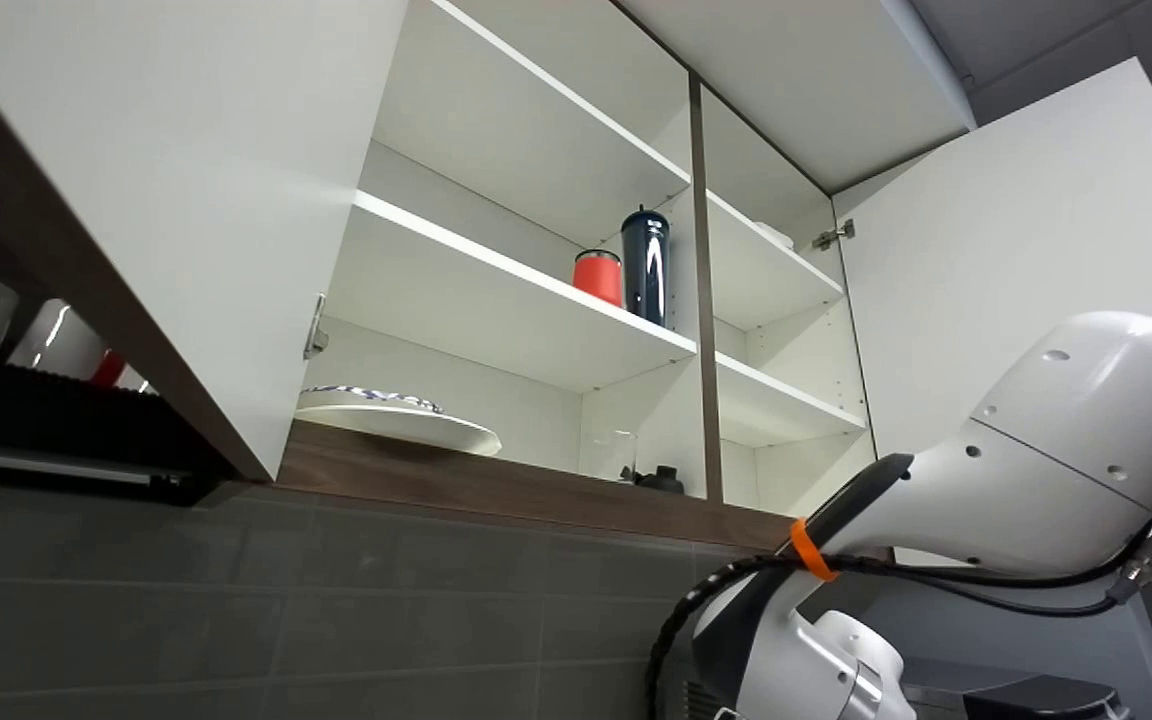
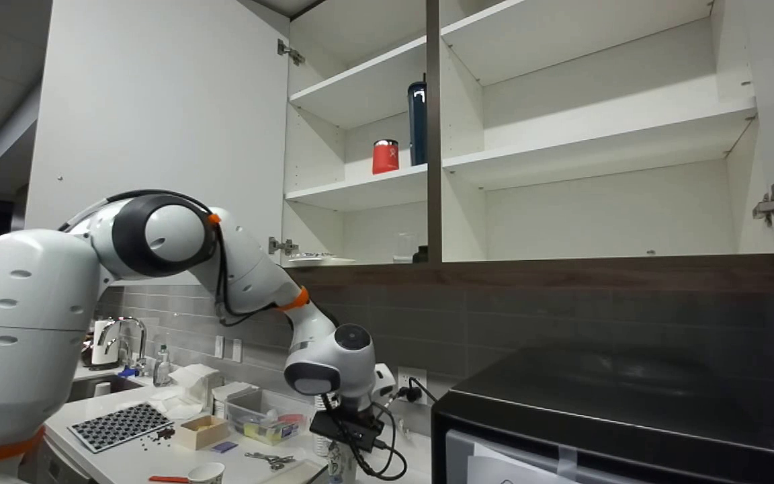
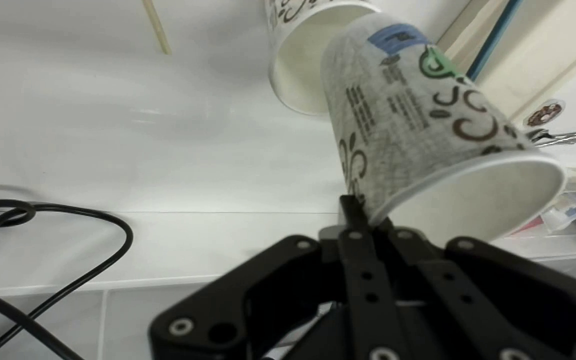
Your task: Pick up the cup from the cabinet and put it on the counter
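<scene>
The cup [image 3: 413, 100] is a pale paper cup with brown swirls and blue and green print. My gripper [image 3: 368, 217] is shut on its rim, one finger outside and one inside. In an exterior view the gripper [image 2: 353, 430] is low over the counter [image 2: 118, 457], with the cup [image 2: 341, 464] below it; I cannot tell whether its base touches the counter. The cabinet [image 1: 496, 490], white with a brown bottom edge, stands open above the arm. A clear glass [image 1: 616, 455], plates [image 1: 396, 420], a red cup [image 1: 598, 278] and a dark bottle [image 1: 646, 265] stand inside it.
A similar paper cup [image 3: 300, 65] is beside the held one in the wrist view. A black cable [image 3: 88, 212] lies near the wall. A black oven-like appliance [image 2: 602, 403], a clear bin [image 2: 269, 420] and tongs [image 2: 271, 460] are nearby. Open cabinet doors [image 2: 165, 114] hang above.
</scene>
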Controlling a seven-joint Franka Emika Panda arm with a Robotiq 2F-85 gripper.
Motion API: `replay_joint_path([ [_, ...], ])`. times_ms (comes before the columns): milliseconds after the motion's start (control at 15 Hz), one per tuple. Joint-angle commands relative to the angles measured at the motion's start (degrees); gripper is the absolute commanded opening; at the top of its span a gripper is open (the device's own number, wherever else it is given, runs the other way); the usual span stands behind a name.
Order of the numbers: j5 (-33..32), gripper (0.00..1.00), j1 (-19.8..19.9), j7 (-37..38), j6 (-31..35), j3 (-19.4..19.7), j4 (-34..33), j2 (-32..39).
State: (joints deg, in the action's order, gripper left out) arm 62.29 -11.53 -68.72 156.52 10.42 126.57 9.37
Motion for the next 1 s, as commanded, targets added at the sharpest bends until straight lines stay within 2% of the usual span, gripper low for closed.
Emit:
replay_joint_path([
  [0,3.69,0.01,0.91,-2.72,0.88,-0.38,-4.36,5.11],
  [333,2.77,0.01,1.25,-1.53,0.55,-0.24,-7.04,8.76],
  [400,2.59,0.29,1.26,-1.34,0.49,-0.21,-7.3,9.18],
  [467,2.43,0.3,1.33,-1.18,0.19,-0.18,-7.57,9.56],
  [933,2.06,0.81,1.36,-0.33,-0.3,0.04,-8.35,9.76],
])
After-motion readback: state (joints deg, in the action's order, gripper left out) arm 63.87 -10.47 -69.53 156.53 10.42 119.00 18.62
